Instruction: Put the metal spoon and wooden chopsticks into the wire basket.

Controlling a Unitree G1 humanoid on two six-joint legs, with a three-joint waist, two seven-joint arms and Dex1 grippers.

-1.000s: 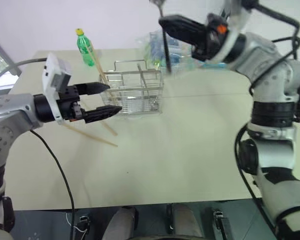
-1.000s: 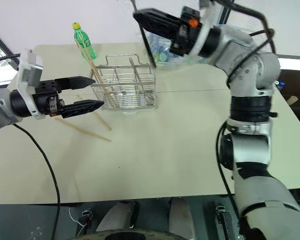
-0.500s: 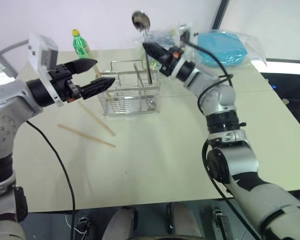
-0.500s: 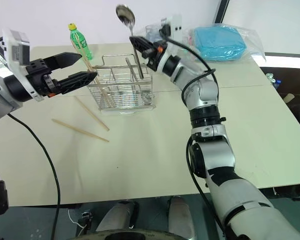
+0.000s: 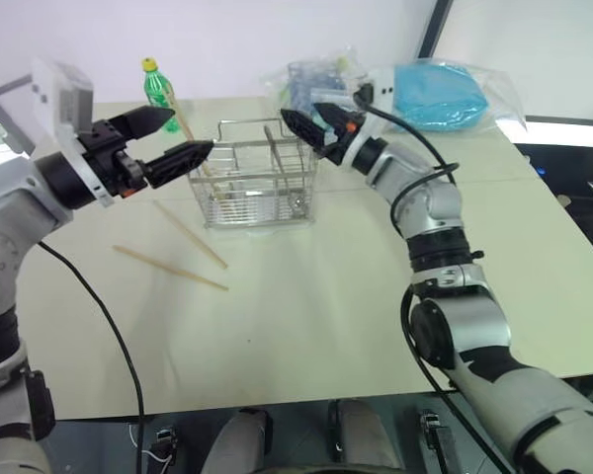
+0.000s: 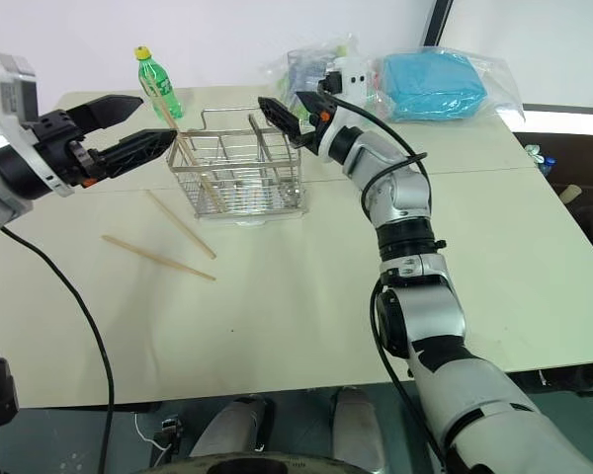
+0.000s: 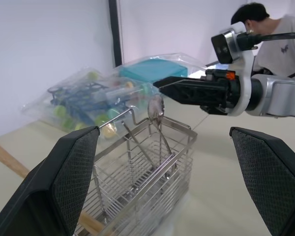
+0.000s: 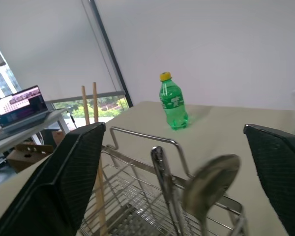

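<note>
The wire basket (image 5: 262,183) stands at the back of the table. The metal spoon (image 7: 156,106) rests in it bowl up, its bowl (image 8: 211,184) rising above the rim. Nothing grips it. My right gripper (image 5: 311,118) hovers open just over the basket's right end. Two wooden chopsticks (image 8: 88,115) lean in the basket's left end. Two more chopsticks (image 5: 193,234) lie loose on the table in front of it. My left gripper (image 5: 186,132) is open and empty, level with the basket's top on its left side.
A green bottle (image 5: 161,89) stands behind the basket's left end. Clear plastic bags (image 5: 321,84), one with blue contents (image 5: 445,84), lie at the back right. A person (image 7: 265,19) is beyond the table. A laptop (image 8: 19,105) sits on a far desk.
My right gripper came down to the basket's rim and opened, letting the spoon drop in. My left gripper drifted slightly up and to the left, still open.
</note>
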